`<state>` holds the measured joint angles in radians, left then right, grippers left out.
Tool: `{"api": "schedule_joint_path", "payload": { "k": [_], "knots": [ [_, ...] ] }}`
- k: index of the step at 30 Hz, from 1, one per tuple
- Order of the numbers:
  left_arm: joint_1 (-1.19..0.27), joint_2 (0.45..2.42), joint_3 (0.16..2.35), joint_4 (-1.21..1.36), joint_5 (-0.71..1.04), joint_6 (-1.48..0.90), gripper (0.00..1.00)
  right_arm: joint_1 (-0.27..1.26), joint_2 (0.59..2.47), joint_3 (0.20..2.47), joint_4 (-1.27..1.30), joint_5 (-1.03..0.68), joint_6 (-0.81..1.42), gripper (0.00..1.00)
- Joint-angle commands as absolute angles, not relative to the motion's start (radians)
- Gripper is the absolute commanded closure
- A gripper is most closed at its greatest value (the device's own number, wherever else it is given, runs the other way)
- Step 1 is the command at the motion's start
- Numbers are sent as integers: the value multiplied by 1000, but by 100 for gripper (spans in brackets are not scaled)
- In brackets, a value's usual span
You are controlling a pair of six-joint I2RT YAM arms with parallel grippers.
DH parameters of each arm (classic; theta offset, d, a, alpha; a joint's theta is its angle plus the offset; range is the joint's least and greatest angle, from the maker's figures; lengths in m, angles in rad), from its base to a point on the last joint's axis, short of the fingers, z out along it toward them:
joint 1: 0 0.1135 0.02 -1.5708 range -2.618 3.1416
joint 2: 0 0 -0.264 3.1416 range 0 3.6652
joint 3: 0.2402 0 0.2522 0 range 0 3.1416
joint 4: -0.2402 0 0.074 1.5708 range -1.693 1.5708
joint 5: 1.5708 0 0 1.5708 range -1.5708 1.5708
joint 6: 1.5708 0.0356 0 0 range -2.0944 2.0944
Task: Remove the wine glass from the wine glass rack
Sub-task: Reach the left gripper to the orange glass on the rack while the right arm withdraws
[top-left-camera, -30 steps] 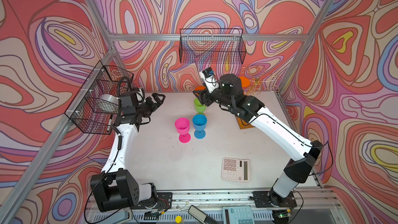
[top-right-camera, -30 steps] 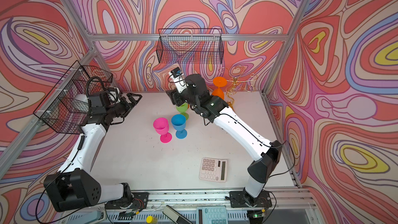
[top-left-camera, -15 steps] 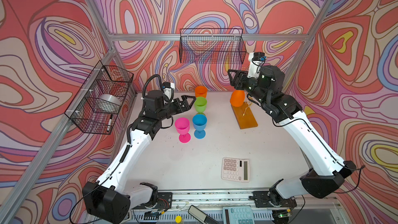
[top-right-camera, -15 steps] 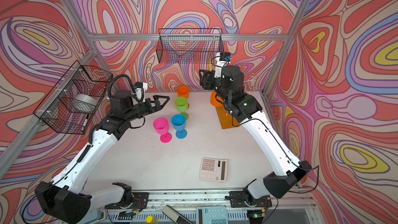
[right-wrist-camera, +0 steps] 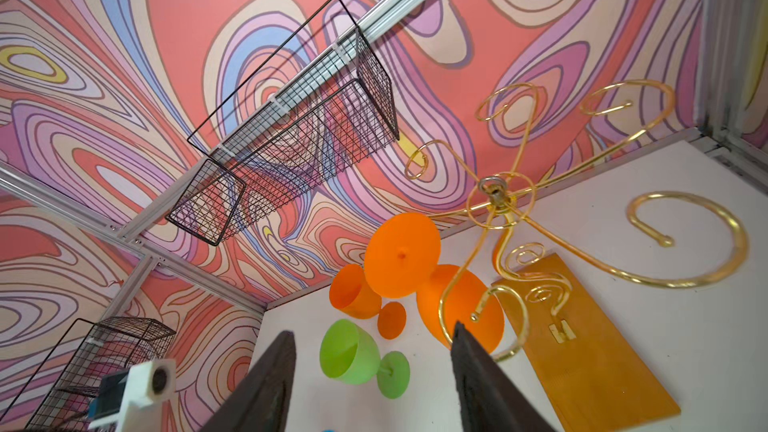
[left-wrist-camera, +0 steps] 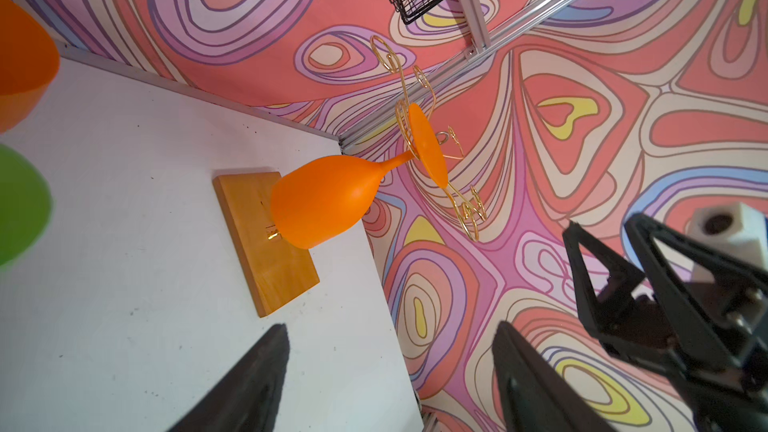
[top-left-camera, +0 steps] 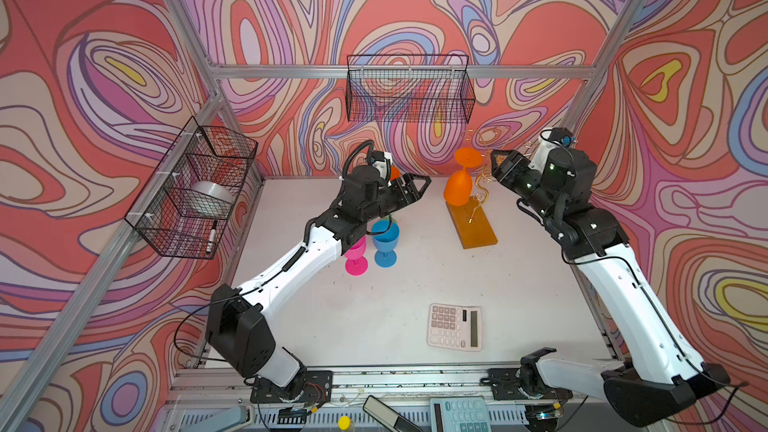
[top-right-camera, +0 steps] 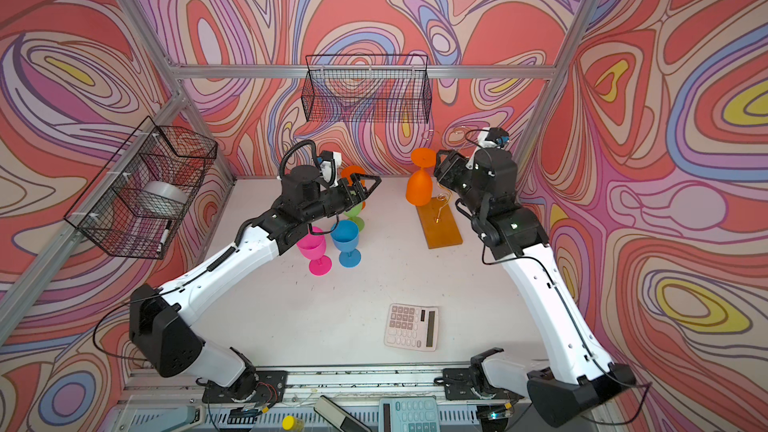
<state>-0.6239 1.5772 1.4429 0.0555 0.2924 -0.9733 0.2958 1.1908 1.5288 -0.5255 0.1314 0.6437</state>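
Holding silver roll (top-left-camera: 210,197) and marker (top-left-camera: 212,236), basket (top-left-camera: 178,238) hangs; left fingers (left-wrist-camera: 253,380) and right fingers (right-wrist-camera: 266,384) gape.

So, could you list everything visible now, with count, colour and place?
wine glass rack: one, gold wire on amber base, back right of table
wine glass: one, orange, hanging upside down on the rack
standing glasses: four, pink, blue, green, orange, centre back of table
calculators: two, white on table front, teal off its front edge
wire baskets: two, black, back wall and left wall
tape roll: one, silver, left-wall basket
marker: one, black-white, same basket
left claw: one, black, open, by the standing glasses
right claw: one, black, open, by the rack's top
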Motion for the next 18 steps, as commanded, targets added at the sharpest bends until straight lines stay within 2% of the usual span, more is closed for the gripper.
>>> {"api": "schedule_joint_path", "payload": {
  "k": [1, 13, 18],
  "knots": [
    [-656, 1625, 1540, 136, 210, -1086, 28, 281, 1132, 1499, -561, 157, 661, 38],
    [-759, 1847, 1716, 136, 59, -1353, 51, 279, 1008, 1361, -580, 102, 606, 40],
    [-782, 1905, 1757, 175, 17, -1368, 57, 279, 973, 1288, -549, 50, 604, 41]
  ]
}}
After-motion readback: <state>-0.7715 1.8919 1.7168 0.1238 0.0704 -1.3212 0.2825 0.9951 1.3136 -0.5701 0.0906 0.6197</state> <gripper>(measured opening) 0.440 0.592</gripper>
